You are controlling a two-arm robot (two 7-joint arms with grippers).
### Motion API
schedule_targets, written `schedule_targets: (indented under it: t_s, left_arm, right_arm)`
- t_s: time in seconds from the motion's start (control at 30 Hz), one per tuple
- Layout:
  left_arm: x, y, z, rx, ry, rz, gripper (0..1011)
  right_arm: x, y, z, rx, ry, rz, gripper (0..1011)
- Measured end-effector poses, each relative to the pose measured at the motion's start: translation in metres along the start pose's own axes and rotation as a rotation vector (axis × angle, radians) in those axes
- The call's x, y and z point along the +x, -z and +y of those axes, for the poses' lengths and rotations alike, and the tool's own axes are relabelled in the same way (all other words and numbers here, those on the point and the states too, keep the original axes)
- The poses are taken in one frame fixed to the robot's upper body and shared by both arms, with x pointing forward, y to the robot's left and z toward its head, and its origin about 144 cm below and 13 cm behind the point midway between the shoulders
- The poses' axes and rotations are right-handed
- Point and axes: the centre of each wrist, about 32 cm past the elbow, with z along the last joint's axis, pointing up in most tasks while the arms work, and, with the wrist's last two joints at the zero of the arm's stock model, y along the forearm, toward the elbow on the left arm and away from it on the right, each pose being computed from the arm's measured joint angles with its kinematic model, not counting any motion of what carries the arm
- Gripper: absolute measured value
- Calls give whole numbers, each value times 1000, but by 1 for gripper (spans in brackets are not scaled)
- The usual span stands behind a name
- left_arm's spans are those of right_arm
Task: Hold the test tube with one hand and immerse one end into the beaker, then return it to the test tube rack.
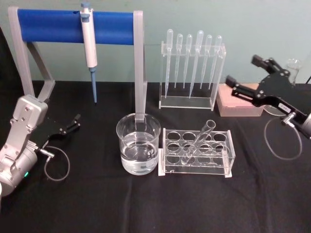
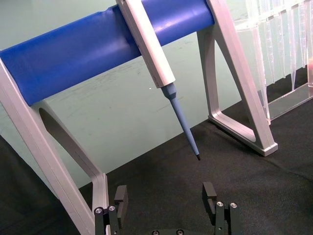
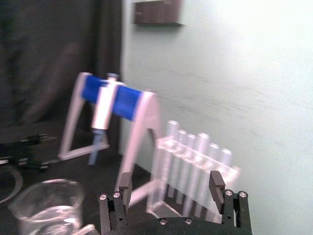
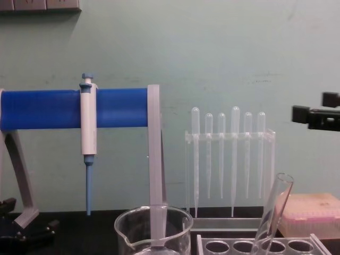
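Black cloth [image 1: 97,208] (mint wall [image 4: 212,53] behind) bears beaker [image 1: 138,148].

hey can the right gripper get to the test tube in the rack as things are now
Probably yes. The right gripper is open, raised to the right of the rack, and the test tube leans with its top sticking out above the rack, with nothing between them.

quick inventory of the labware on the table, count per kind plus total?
Test tube: 1
Beaker: 1
Tube rack: 1
Plastic droppers: 6
Dropper stand: 1
Pipettor: 1
Pipettor stand: 1
Pink box: 1
Glass flask: 1
Total: 14
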Motion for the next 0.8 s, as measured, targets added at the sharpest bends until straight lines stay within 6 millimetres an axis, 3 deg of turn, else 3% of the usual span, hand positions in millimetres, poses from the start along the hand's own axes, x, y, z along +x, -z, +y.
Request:
schedule_targets:
  t_s: [0.5, 0.8]
  left_arm:
    - [0, 0, 0, 0, 0, 0, 1000]
    - [0, 0, 0, 0, 0, 0, 1000]
  right_arm:
    - [-11, 43, -11, -78, 239, -28, 1002]
    - [-19, 63, -13, -88, 299, -31, 1002]
